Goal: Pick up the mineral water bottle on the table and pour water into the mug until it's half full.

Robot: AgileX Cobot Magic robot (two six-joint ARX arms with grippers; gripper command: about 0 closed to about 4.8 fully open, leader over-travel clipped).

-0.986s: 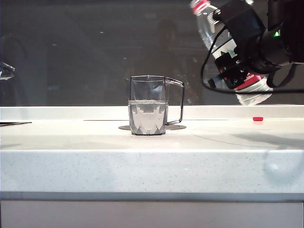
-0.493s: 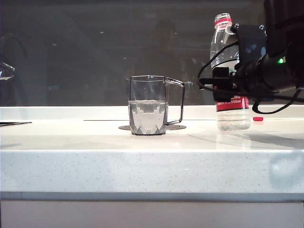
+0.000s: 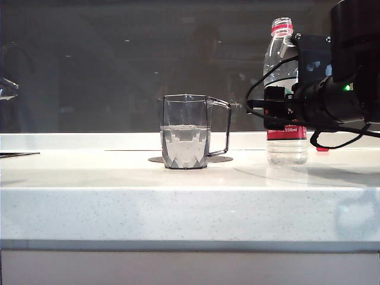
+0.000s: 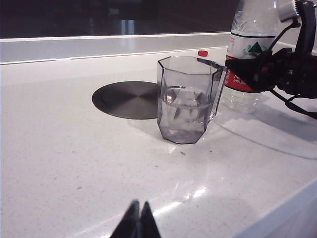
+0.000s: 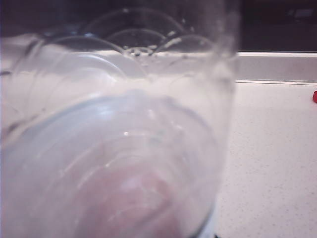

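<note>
My right gripper [image 3: 279,111], at the right of the exterior view, is clamped on the upright mineral water bottle [image 3: 286,89] standing on the table [image 3: 178,202]. The mug [image 3: 186,132] at centre looks about half full, so only letting go remains. My left gripper [image 4: 137,224], jaws together, hangs idle.

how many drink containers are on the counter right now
2. The mug, about half full, stands at the middle of the table. The mineral water bottle stands upright to its right, gripped by the right gripper. Nothing suggests more hidden.
</note>
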